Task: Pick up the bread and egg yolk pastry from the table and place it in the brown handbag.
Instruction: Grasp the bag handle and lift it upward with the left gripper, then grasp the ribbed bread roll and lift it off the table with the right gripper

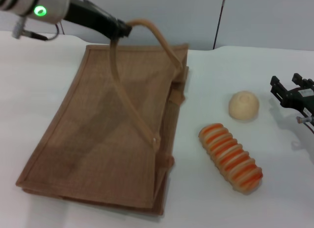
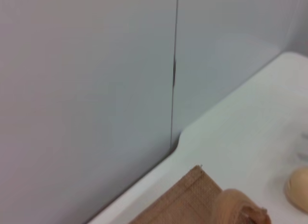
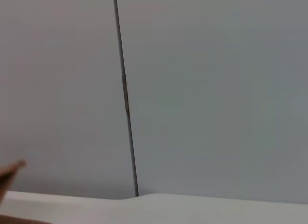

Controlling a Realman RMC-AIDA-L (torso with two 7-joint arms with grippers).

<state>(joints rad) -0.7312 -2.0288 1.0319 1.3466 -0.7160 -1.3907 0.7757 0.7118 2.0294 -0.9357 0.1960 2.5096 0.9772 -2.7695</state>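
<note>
The brown handbag lies on the white table at the left of the head view, one tan strap handle lifted up. My left gripper is shut on that handle above the bag's far edge. The bag's corner and the handle show in the left wrist view. The orange-and-cream striped bread lies right of the bag. The pale beige egg yolk pastry sits just beyond it, and its edge shows in the left wrist view. My right gripper is at the right edge, apart from both foods.
A grey wall with a vertical seam stands behind the table. The table's far edge shows in the right wrist view.
</note>
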